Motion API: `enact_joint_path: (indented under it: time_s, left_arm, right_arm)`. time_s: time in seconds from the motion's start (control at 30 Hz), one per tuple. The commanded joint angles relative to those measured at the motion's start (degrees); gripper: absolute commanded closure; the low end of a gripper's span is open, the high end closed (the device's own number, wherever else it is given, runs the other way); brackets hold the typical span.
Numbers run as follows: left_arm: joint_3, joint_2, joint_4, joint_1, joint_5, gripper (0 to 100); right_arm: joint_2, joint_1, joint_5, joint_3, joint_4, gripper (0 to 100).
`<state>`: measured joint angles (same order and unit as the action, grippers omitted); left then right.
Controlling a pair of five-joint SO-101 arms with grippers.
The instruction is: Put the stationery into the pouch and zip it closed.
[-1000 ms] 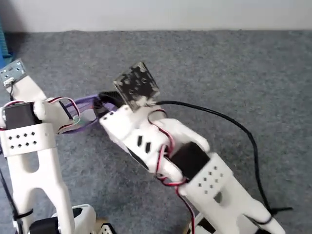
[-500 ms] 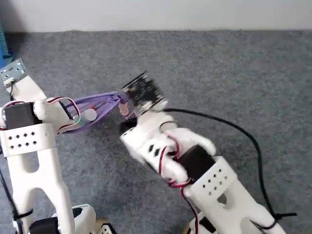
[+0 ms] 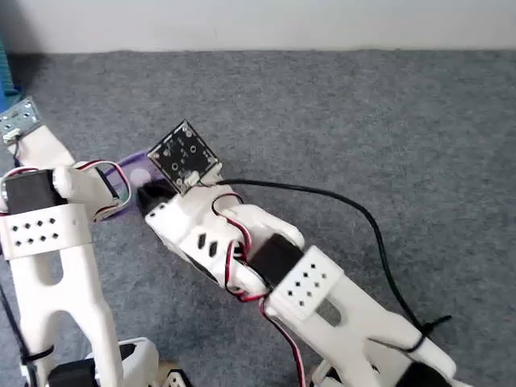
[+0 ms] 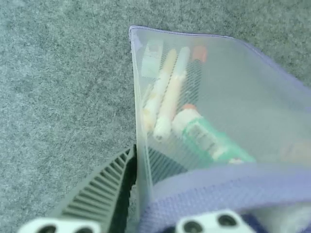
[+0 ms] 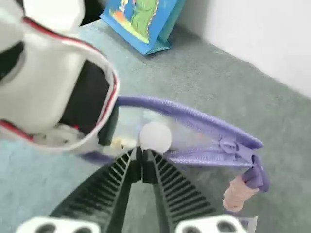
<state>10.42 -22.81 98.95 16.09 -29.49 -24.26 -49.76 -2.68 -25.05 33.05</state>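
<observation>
The left hand is clamped on a side edge of the clear pouch, held over the grey carpet with pens and a glue stick inside. The right hand, jaws pressed together, has its tips at the middle of the pouch's opening, by the white end of the glue stick.

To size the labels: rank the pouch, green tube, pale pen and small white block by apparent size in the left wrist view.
1. pouch
2. green tube and pale pen: unranked, since the tube looks thicker and nearer and the pen longer
3. white block
</observation>
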Motion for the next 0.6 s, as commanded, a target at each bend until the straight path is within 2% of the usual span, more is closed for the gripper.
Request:
enact_joint_path:
  time_s: [0.0, 0.1, 0.3, 0.47, 0.57]
  left_arm:
    - [0.1, -0.3, 1.3, 0.3, -1.0, 99]
    - [0.2, -0.4, 1.3, 0.4, -1.0, 99]
    - [0.1, -0.2, 1.1, 0.2, -1.0, 99]
    - [0.1, -0.2, 1.1, 0.2, -1.0, 99]
    - [0.1, -0.2, 1.1, 0.2, -1.0, 99]
  right_arm:
    - [6.1, 7.4, -0.4, 1.9, -0.5, 98.7]
    - [3.6, 9.4, -5.2, 6.9, 4.2, 98.7]
    - [-2.4, 7.0, -5.6, 11.6, 19.7, 98.6]
    - [-1.5, 10.3, -5.5, 8.6, 22.1, 98.3]
    - [-3.7, 8.2, -5.5, 10.5, 22.3, 98.3]
